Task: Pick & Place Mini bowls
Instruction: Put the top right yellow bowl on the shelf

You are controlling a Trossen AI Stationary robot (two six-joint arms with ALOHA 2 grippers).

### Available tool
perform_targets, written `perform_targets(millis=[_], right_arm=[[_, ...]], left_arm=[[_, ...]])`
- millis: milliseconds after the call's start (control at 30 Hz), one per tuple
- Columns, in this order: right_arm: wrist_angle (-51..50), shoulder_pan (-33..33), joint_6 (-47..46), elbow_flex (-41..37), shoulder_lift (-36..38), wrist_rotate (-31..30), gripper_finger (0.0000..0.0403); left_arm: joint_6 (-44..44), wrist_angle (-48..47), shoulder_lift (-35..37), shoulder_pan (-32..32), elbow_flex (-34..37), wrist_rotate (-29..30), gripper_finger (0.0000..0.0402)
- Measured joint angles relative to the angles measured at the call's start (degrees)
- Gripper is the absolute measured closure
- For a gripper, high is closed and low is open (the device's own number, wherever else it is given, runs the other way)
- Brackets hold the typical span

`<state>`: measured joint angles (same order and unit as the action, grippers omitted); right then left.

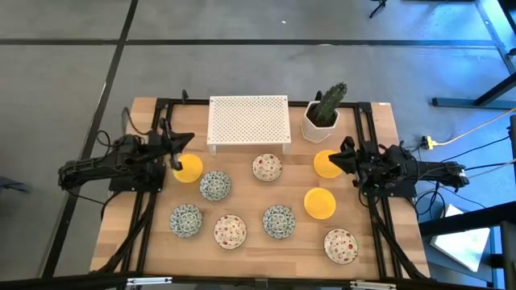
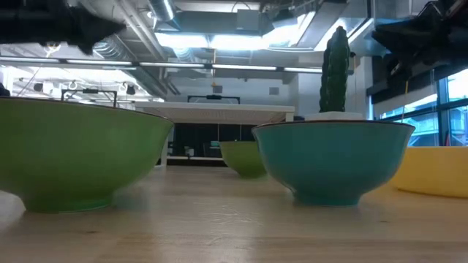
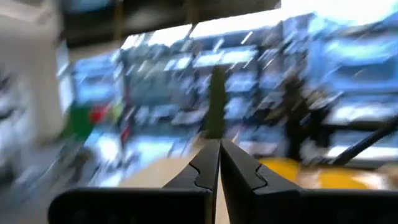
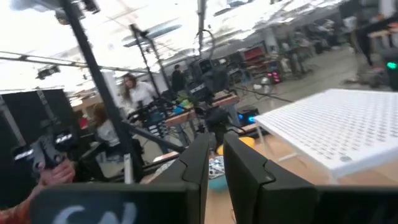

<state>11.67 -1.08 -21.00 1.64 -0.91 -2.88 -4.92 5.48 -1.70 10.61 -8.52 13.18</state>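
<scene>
Yellow, green-patterned and red-speckled mini bowls [image 1: 267, 167], nine in all, lie spread on the worktop [image 1: 145, 234] before the empty white rack [image 1: 248, 121]; apparently none placed. Left gripper [image 1: 179, 150] jaws together, empty; right gripper [image 1: 337, 158] jaws slightly apart, empty.

Workshop: exposed ceiling ducts [image 2: 139, 44], cluttered workbenches [image 4: 186, 112].
</scene>
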Motion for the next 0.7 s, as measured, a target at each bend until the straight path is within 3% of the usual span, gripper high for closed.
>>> perform_targets(millis=[67,333,500,700], right_arm=[[0.0,0.0,-1.9,0.0,-0.7,-1.9,0.0352],[2.1,0.0,-0.6,-0.1,-2.4,-7.5,0.0352],[2.1,0.0,2.0,-0.1,-2.4,-12.2,0.0352],[-2.5,0.0,1.7,-0.1,-2.4,-12.7,0.0352]], left_arm=[[1.9,-2.9,-2.1,0.0,0.0,3.3,0.0391],[5.2,-3.7,-11.8,0.0,0.0,5.9,0.0388],[9.7,-3.8,-16.3,0.0,0.0,6.8,0.0364],[10.2,-2.6,-17.7,0.0,0.0,7.8,0.0334]])
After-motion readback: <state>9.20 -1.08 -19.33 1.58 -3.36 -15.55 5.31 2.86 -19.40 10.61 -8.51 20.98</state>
